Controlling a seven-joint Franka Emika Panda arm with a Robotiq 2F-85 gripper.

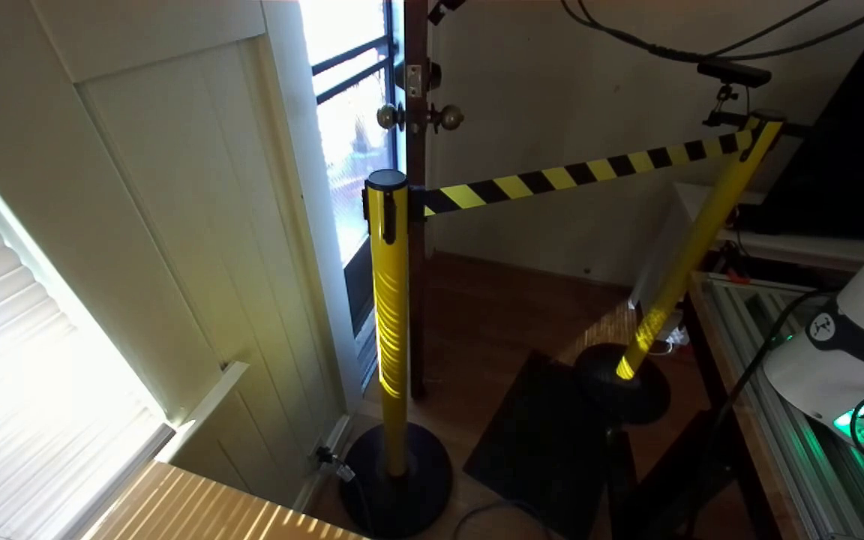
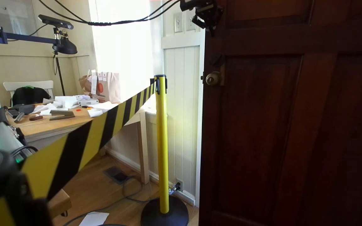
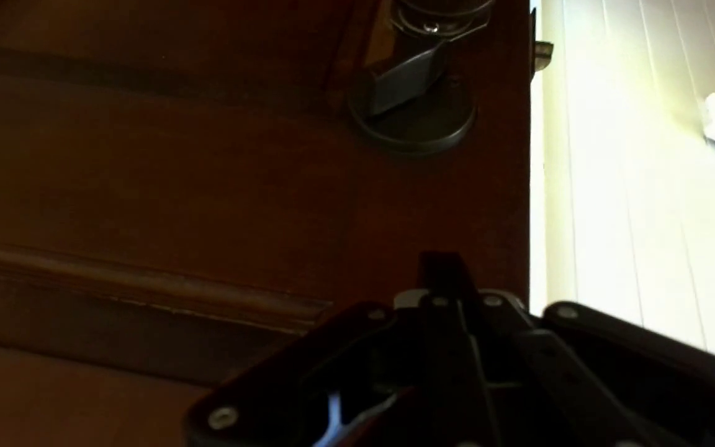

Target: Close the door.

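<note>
The dark brown door [image 1: 418, 315] stands open. It is seen edge-on in an exterior view, with bright daylight between its free edge and the white frame. Its broad face fills the right of an exterior view [image 2: 262, 131] and much of the wrist view [image 3: 208, 174]. The round knob [image 2: 212, 78] also shows in an exterior view [image 1: 449, 117]; the dark lock [image 3: 416, 105] shows in the wrist view. My gripper [image 3: 441, 264] is shut and empty, in front of the door face near its free edge. In both exterior views it is above the knob [image 1: 443, 9] [image 2: 206, 18]. I cannot tell whether it touches the door.
Yellow posts [image 1: 391, 300] [image 1: 691, 247] carry a striped belt [image 1: 589, 172] across the space by the door. A white panelled wall [image 2: 181, 110] stands beside the free edge. A cluttered desk [image 2: 42, 127] and hanging cables [image 2: 112, 22] are nearby.
</note>
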